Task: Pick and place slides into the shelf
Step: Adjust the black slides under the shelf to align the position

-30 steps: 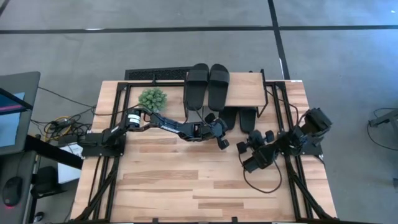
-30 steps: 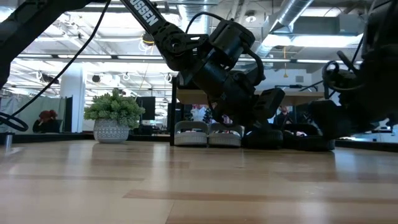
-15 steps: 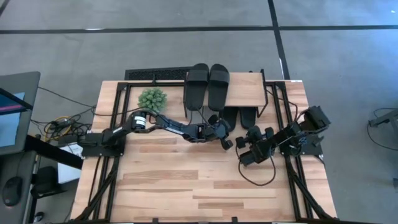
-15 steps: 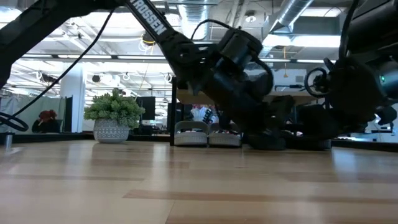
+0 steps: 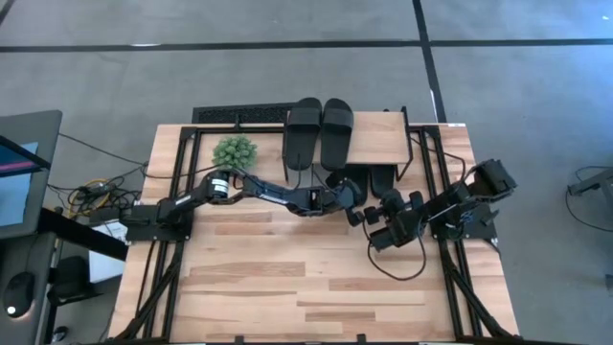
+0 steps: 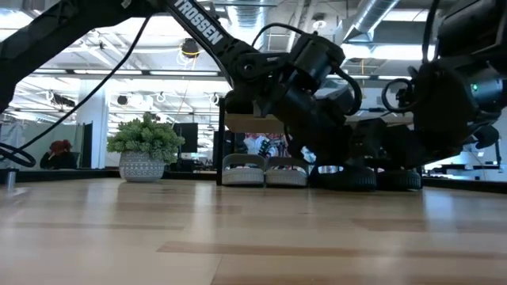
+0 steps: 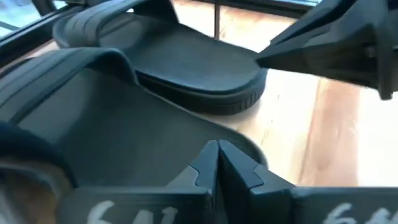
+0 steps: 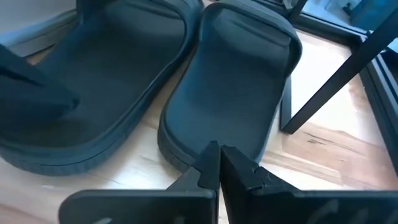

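Observation:
A low shelf stands at the table's far edge. Two black slides lie flat on its top board. Two more black slides lie on the table under it, heels sticking out toward the near side. A light grey pair shows under the shelf only in the low view. My left gripper is shut at the heel of the left lower slide. My right gripper is shut at the heel of the right one. My left gripper meets the heel end of the left lower black slide with its shut fingertips, coming roughly level from the table's left, across the slide. The slide lies flat on the table. My right gripper meets the heel rim of the right lower black slide with its shut fingertips, slanting down from the near side, along the slide. That slide lies flat beside a black shelf leg.
A small potted plant stands left of the shelf. Black shelf legs flank the lower slides. A cable loops on the table below the right arm. The near half of the wooden table is bare.
My left gripper has moved toward the table's right and far edge, up to the left lower slide's heel. My right gripper has swung toward the far edge, from the open table to the right lower slide's heel.

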You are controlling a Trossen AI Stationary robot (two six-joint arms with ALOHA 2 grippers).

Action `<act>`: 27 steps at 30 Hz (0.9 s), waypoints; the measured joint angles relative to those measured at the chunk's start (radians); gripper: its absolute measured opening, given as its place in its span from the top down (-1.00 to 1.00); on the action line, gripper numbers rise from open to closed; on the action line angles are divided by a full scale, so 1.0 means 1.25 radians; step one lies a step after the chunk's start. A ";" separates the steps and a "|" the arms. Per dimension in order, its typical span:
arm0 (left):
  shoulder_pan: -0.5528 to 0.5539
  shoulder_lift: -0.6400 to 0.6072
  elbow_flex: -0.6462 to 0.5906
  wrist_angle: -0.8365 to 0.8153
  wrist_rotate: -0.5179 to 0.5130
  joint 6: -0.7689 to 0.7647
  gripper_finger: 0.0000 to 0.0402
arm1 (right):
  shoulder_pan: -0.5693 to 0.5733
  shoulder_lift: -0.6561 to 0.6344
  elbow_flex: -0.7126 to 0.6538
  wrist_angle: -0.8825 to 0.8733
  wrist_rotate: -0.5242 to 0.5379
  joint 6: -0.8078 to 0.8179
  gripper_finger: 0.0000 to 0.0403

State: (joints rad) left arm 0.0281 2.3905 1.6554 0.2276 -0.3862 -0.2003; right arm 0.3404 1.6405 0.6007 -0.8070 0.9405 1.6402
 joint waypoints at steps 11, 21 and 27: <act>0.002 0.001 0.000 -0.012 0.007 0.013 1.00 | 0.003 -0.007 0.000 0.002 0.000 -0.001 1.00; -0.024 0.001 0.000 -0.045 0.008 0.037 1.00 | 0.122 -0.021 0.000 -0.078 0.000 0.074 1.00; -0.026 -0.001 0.000 -0.045 -0.003 0.038 1.00 | 0.162 -0.020 0.000 -0.133 0.000 0.152 1.00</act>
State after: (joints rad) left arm -0.0040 2.3888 1.6554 0.1716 -0.3905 -0.1532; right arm 0.5429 1.6154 0.6003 -0.9727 0.9405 1.8297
